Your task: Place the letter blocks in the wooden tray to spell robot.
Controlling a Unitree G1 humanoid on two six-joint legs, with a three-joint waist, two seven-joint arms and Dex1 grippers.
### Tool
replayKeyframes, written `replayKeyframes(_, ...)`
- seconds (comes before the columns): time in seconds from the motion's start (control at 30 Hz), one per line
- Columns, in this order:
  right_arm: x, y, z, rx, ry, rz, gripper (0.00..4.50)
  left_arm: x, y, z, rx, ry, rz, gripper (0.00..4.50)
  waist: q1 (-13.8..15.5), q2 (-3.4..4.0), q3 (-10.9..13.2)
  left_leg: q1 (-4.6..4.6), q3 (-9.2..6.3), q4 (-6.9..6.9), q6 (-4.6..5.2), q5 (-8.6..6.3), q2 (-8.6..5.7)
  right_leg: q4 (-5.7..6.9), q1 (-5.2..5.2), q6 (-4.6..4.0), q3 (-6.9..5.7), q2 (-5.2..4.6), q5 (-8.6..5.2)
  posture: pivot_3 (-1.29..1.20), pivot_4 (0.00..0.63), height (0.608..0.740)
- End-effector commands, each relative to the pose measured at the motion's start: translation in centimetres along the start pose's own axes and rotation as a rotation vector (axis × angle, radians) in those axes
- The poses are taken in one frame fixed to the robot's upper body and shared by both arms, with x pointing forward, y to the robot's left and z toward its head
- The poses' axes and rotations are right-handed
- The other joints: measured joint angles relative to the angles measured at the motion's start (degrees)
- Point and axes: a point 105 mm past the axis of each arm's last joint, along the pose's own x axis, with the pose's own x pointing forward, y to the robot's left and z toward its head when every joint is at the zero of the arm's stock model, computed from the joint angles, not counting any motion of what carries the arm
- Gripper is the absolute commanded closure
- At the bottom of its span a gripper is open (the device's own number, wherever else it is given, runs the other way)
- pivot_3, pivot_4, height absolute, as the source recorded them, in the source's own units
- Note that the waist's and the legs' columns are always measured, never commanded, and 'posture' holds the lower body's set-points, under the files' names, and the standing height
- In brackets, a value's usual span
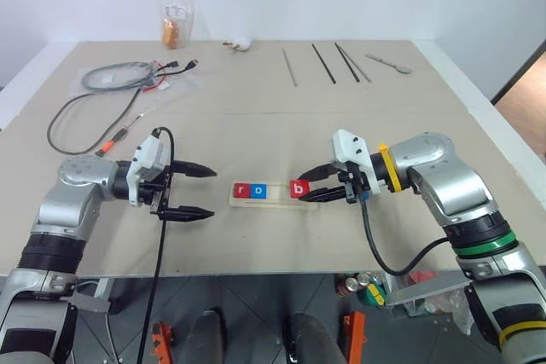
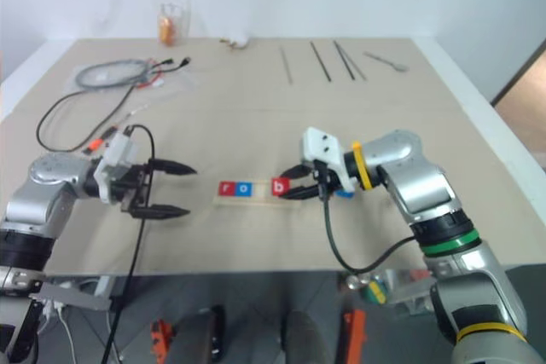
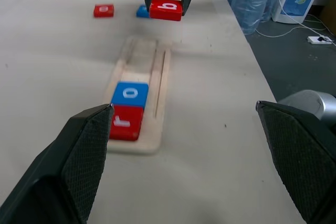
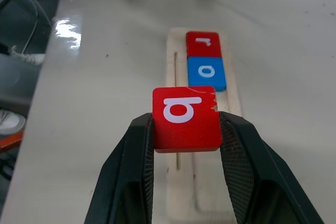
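Red b block held above the tray.
Your right gripper (image 4: 186, 129) clamps b (image 4: 186, 116) over tray (image 3: 163, 85); r (image 4: 203, 43), o (image 4: 206, 72) seated; left gripper (image 1: 194, 191) jaws spread, empty.

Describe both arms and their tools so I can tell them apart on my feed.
Both arms are silver-grey with black cables and white wrist camera housings; each tool has two black fingers. The right tool sits past a yellow wrist ring and green forearm band; the left tool has neither.
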Motion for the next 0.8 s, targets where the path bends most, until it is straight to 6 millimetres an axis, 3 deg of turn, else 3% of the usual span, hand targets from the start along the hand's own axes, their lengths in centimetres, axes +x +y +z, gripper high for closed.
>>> replayKeyframes(0.03,1.4,-1.0,0.4,-0.038,0.045,-0.026,3.30,-0.1,-0.4,1.0,0.057,-0.006,0.012,0.00,-0.14,0.00,0.00,0.00,0.00,0.00,0.00,0.00,0.04,0.01,-0.04,-0.04,0.03,0.05,0.04,0.00,0.150,0.740)
replayKeyframes(0.53,3.0,-2.0,-1.0,-0.002,0.094,-0.055,3.30,0.4,-0.8,0.6,0.045,-0.035,0.054,0.00,0.12,-0.02,-0.01,0.00,0.02,0.00,0.01,0.01,0.07,0.07,-0.08,-0.06,0.06,0.10,0.06,0.00,0.150,0.740)
replayKeyframes(0.8,3.6,-2.6,-0.7,-0.013,0.084,-0.061,3.30,0.3,-0.1,0.3,0.050,-0.036,0.080,0.00,0.11,-0.02,-0.01,0.00,0.03,0.00,0.01,0.01,0.07,0.07,-0.08,-0.06,0.06,0.11,0.07,0.00,0.150,0.740)
